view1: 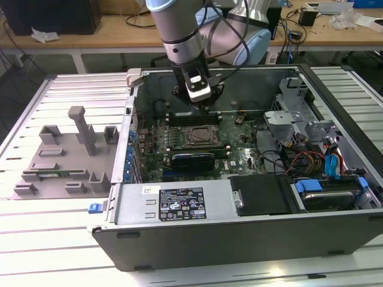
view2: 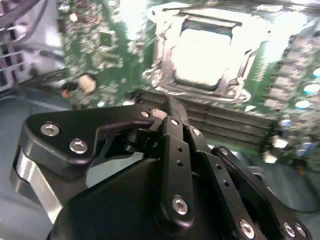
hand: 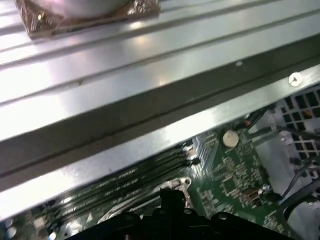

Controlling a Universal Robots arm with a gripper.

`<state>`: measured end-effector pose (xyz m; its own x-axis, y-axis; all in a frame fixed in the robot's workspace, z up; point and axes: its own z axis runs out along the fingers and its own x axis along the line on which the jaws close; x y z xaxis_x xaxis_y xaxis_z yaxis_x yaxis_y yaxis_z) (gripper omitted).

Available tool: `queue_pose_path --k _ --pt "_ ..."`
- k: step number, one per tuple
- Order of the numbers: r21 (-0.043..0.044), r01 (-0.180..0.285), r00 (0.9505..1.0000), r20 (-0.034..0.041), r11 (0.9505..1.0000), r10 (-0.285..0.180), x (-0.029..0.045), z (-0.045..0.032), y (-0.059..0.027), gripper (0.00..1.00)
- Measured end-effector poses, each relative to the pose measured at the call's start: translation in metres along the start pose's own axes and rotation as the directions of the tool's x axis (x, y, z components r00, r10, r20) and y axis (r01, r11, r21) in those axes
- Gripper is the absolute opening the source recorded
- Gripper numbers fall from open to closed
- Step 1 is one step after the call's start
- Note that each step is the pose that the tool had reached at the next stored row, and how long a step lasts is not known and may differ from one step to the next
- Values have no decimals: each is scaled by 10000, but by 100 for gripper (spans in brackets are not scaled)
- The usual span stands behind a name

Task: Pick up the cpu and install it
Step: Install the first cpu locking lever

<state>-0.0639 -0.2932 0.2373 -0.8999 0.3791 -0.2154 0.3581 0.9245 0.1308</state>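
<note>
Both jaws shut, empty, above memory slots beside cpu [view2: 207, 62] seated in socket [view2: 160, 55]

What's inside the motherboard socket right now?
A flat, pale, shiny square sits inside the socket frame in the second wrist view, apparently the cpu. Glare washes it out, and its underside and the contacts beneath are covered.

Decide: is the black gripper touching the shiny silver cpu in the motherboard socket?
Apart. In the second wrist view the gripper ends over the memory slots, short of the cpu.
</note>
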Motion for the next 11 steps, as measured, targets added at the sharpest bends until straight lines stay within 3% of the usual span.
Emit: queue_pose_path --k 1,4,5,6,7,9,10,11 --pt "178 18 9999 -156 9998 -15 -8 3 3 11" --pt "587 71 9984 -568 9982 -38 -29 9 12 11" --pt "731 90 9969 -786 9973 -32 -46 13 18 11" --pt "812 95 9952 -979 9967 -15 -70 20 28 11" --pt "920 113 9921 -1253 9957 3 -122 35 49 11" --pt "964 136 9902 -1395 9953 0 -172 48 68 11" --pt "1014 167 9881 -1541 9947 -9 -213 58 78 11" --pt "1025 201 9873 -1586 9945 -36 -220 59 76 11"
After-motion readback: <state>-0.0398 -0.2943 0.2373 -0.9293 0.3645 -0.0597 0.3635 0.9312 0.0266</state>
